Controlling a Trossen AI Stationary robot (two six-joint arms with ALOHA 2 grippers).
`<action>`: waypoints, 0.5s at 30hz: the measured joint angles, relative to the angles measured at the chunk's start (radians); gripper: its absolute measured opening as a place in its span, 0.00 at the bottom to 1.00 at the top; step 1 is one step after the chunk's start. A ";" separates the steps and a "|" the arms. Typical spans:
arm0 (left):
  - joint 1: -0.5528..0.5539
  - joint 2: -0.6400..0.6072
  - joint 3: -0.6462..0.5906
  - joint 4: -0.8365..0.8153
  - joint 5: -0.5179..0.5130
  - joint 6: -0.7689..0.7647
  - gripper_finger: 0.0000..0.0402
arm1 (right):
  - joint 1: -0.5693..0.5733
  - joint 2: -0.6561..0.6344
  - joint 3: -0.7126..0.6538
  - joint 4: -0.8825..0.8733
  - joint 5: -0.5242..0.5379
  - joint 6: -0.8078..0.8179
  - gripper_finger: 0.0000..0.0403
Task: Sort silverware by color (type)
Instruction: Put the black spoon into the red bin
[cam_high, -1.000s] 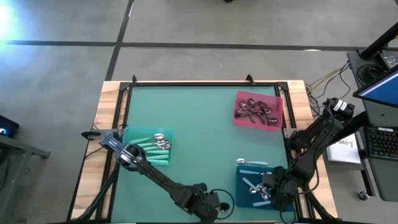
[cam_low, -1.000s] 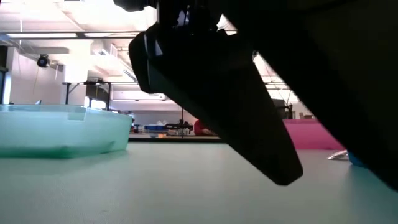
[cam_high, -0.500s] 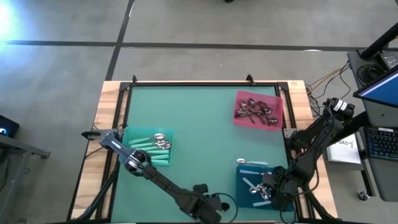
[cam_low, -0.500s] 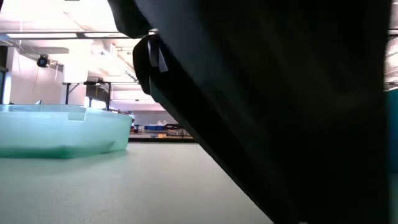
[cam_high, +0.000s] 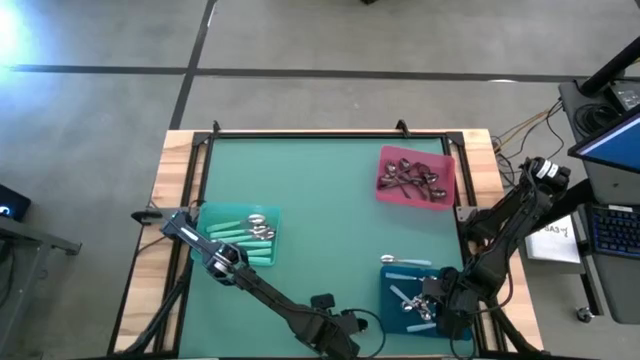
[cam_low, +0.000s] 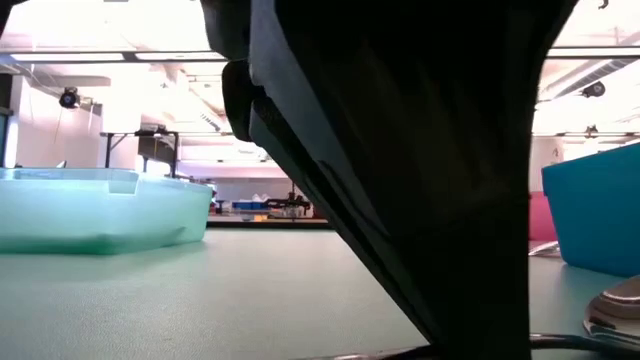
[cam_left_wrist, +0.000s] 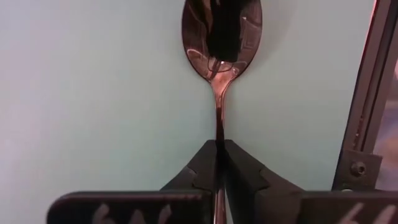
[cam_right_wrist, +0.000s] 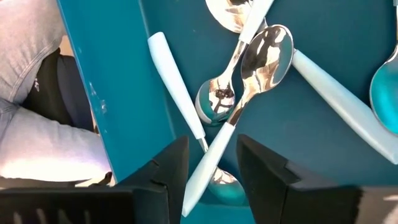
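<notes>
An all-metal spoon (cam_left_wrist: 221, 37) lies on the green table near its near edge, and my left gripper (cam_left_wrist: 219, 155) (cam_high: 345, 325) is shut on it. My right gripper (cam_right_wrist: 212, 149) (cam_high: 432, 300) hangs open over the blue tray (cam_high: 392, 285). Its fingers stand on either side of a pale-blue-handled spoon (cam_right_wrist: 239, 106) lying among others there. The teal tray (cam_high: 240, 252) holds teal-handled spoons. The pink tray (cam_high: 385, 190) holds dark metal ones. One pale-blue-handled spoon (cam_high: 405, 260) lies on the table just beyond the blue tray. My left gripper pinches the spoon's thin metal handle (cam_left_wrist: 218, 130) between its two fingers, some way below the bowl. The fingers come steeply from above. The rest of the handle shows between them, behind their tips. The spoon lies flat on the table, bowl facing up.
The table's dark frame rail (cam_left_wrist: 367, 93) runs close beside the spoon. In the low view my left arm (cam_low: 400, 170) blocks the middle, with the teal tray (cam_low: 100, 210) to one side and the blue tray (cam_low: 590, 210) to the other. Open green surface lies between the trays.
My left arm has sunk toward the table at its near edge. Its elbow has shifted a little toward the near edge in the high view. In the low view it now fills more of the picture. My right arm has kept still.
</notes>
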 joint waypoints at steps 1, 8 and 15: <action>0.001 -0.015 0.002 -0.002 -0.004 0.006 0.01 | 0.000 0.000 0.000 0.001 0.000 0.000 0.31; 0.006 -0.145 -0.015 -0.072 -0.196 0.006 0.00 | -0.002 -0.014 0.000 0.003 -0.002 0.000 0.29; 0.001 -0.244 -0.005 -0.116 -0.321 0.021 0.00 | -0.027 -0.076 0.002 -0.002 0.121 -0.040 0.29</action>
